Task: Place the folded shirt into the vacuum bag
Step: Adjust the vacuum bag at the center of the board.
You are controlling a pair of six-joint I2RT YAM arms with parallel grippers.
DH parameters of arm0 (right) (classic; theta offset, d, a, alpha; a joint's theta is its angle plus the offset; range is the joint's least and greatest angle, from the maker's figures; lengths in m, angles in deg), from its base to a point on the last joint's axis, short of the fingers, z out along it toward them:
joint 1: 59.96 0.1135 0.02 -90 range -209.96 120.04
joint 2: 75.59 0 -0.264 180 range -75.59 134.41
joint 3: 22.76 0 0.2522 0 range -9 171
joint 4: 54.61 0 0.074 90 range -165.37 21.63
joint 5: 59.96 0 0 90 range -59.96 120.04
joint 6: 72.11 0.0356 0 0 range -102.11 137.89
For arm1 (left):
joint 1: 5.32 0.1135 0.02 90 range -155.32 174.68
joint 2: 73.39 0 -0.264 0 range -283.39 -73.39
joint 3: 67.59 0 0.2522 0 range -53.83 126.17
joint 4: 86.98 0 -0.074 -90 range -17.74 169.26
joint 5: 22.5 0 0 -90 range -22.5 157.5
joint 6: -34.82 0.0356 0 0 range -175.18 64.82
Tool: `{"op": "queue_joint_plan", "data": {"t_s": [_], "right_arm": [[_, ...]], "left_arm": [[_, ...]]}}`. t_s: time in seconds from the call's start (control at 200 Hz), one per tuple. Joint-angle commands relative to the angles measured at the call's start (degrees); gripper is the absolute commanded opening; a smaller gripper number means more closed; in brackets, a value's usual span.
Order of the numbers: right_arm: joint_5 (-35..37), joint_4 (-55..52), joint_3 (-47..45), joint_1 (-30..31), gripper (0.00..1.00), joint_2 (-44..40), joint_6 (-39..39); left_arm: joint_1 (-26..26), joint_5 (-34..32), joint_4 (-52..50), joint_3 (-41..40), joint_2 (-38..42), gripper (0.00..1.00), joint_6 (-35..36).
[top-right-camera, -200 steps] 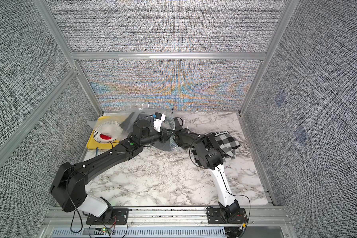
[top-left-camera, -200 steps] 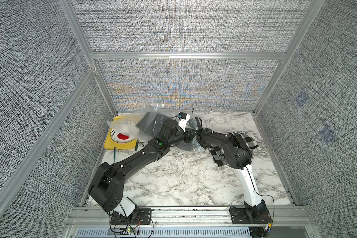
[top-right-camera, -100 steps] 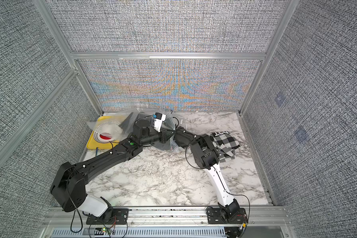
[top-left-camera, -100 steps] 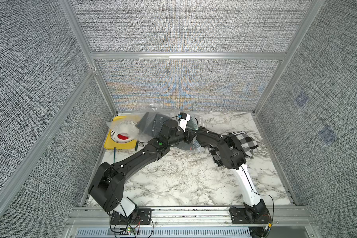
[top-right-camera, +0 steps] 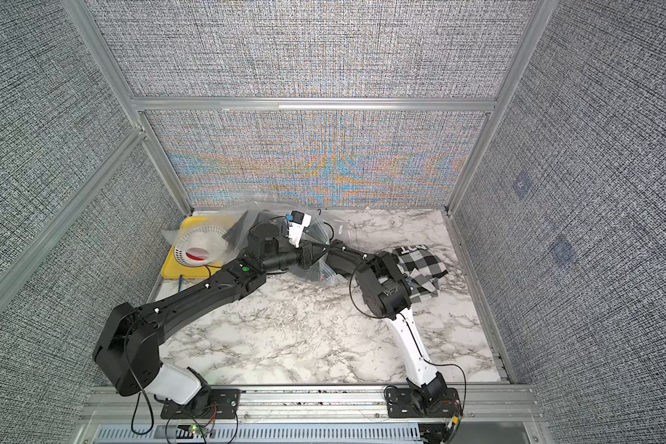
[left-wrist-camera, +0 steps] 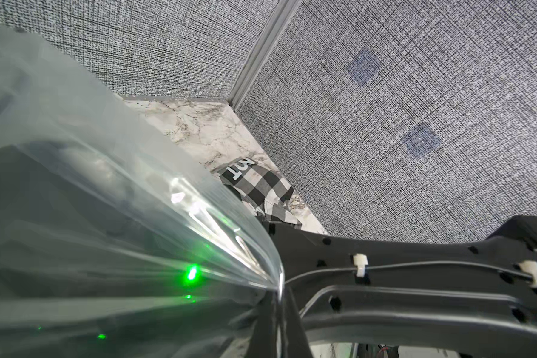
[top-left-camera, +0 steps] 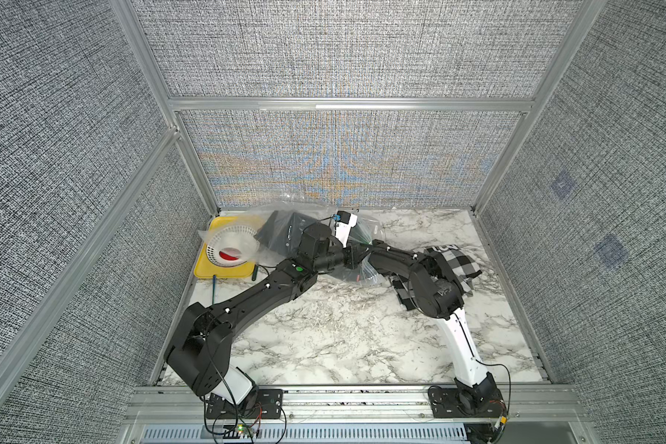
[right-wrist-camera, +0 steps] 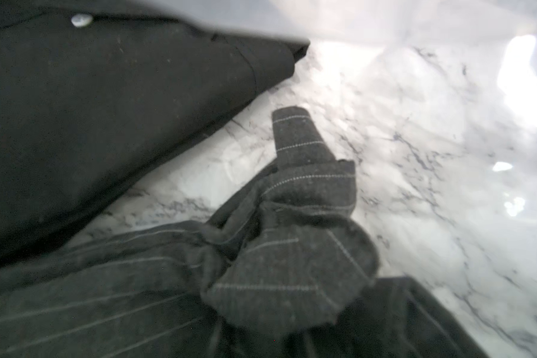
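- Fingers (left-wrist-camera: 292, 328) of the left gripper (top-left-camera: 358, 254) are pinching the bag (top-left-camera: 348, 275) mouth, holding it lifted at the back of the table (top-left-camera: 323, 338); right gripper is buried inside, grip impossible to tell.
- Striped shirt (right-wrist-camera: 261, 263) is lying bunched in the bag beside a black garment (right-wrist-camera: 106, 124); I'm judging it wants pushing deeper and flattening before letting go.
- Versus a second ago, right arm's elbow (top-left-camera: 431, 286) is sitting lower; checked shirt (top-left-camera: 452, 261) is showing more.

Marble-patterned desk (top-left-camera: 343, 338), yellow tray (top-left-camera: 224, 273) on it, clear vacuum bag (top-left-camera: 368, 275) partly over the tray, checked shirt (top-left-camera: 458, 261) lies well apart from the tray.
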Motion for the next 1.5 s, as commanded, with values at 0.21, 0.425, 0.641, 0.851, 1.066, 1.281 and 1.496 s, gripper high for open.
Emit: {"op": "queue_joint_plan", "data": {"t_s": [0.21, 0.425, 0.641, 0.851, 1.066, 1.281, 1.496], "right_arm": [[-7.72, -3.42, -8.25, -1.74, 0.00, -8.23, 1.17], [-17.80, 10.30, -13.89, -3.54, 0.00, -15.87, 6.96], [-22.35, 22.76, -19.33, -4.24, 0.00, -19.42, 12.82], [-28.74, 32.72, -19.84, -5.60, 0.00, -17.58, 23.98], [-34.29, 40.07, -15.93, -7.06, 0.00, -12.35, 36.11], [-39.18, 44.06, -9.20, -6.53, 0.00, -5.66, 43.10], [-38.10, 33.70, -0.51, -4.77, 0.00, 0.08, 42.24]], "left_arm": [[-0.38, 3.75, 3.91, -0.13, -1.64, 0.00, -2.08], [-0.86, 4.88, 4.36, 0.52, -2.76, 0.00, -2.74], [-0.99, 5.08, 4.05, 0.52, -3.03, 0.00, -2.65], [-1.42, 6.22, 4.07, 1.63, -4.20, 0.00, -2.83], [-2.87, 8.49, 3.96, 2.93, -4.69, 0.00, -2.61], [-4.66, 10.25, 3.65, 4.84, -5.81, 0.00, -2.17], [-5.12, 10.60, 2.32, 6.22, -6.32, 0.00, -1.19]]}}
